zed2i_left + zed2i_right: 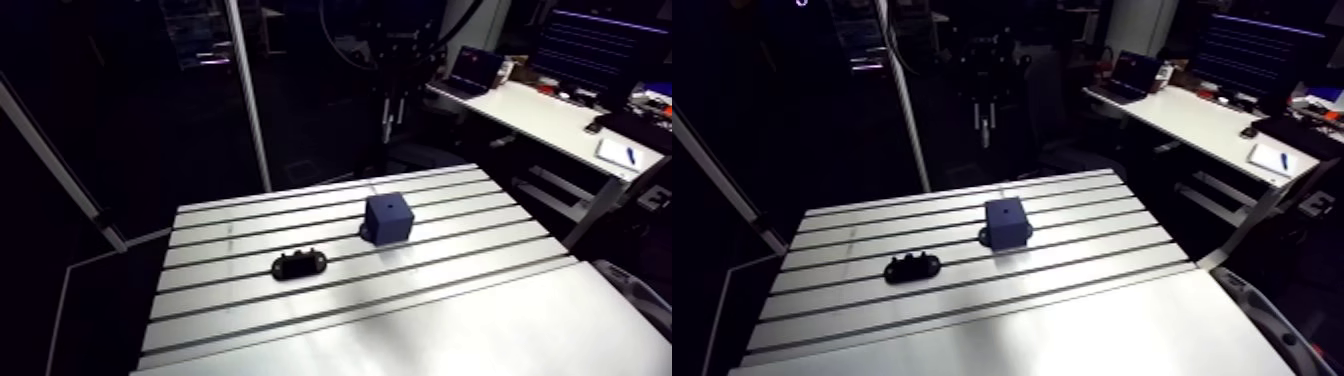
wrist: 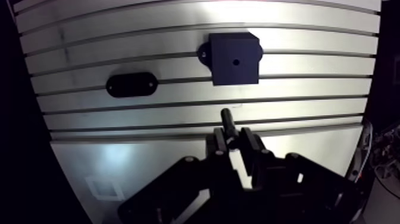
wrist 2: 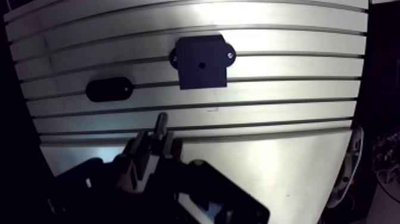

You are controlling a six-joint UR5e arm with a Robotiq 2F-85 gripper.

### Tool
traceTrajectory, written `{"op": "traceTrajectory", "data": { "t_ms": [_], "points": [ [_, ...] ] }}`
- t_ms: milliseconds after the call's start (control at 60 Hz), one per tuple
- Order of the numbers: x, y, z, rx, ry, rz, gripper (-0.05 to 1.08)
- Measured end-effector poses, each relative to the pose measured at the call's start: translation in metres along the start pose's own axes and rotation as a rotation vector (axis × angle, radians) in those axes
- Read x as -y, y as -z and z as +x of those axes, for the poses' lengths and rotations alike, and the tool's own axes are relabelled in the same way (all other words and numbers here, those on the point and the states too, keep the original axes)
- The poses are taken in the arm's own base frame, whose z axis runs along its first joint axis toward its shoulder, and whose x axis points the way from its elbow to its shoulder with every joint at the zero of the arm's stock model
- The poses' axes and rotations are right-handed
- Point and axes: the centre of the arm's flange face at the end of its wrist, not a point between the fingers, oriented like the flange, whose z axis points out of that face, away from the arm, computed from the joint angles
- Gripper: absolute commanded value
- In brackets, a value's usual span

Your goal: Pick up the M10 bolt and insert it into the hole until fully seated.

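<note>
In the wrist view my gripper (image 2: 234, 140) is shut on a dark M10 bolt (image 2: 227, 120), whose shank sticks out past the fingertips. Ahead of the gripper on the slotted table (image 2: 309, 95) stands a dark blue block (image 2: 234, 58) with a small round hole (image 2: 236, 61) in the middle of its top face. The bolt is well above the table and short of the block. In the arm view the block (image 1: 388, 218) sits near the table's middle, and the gripper (image 1: 985, 105) hangs dim and high beyond the far edge.
A black oval holder (image 2: 131, 84) lies flat on the table beside the block, also seen in the arm view (image 1: 299, 264). A slanted pale frame bar (image 1: 250, 95) rises behind the table's far edge.
</note>
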Motion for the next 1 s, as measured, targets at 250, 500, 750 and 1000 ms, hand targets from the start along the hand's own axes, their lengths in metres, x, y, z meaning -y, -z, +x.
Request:
{"op": "traceTrajectory", "data": {
  "t_ms": [250, 500, 750, 1000],
  "points": [
    [-0.014, -0.013, 0.008, 0.002, -0.019, -0.001, 1.08],
    [-0.025, -0.029, 0.017, -0.010, -0.032, -0.005, 1.08],
    [-0.028, -0.043, 0.023, 0.008, -0.032, -0.004, 1.08],
    [-0.030, -0.057, 0.029, 0.035, -0.033, -0.005, 1.08]
  ]
}}
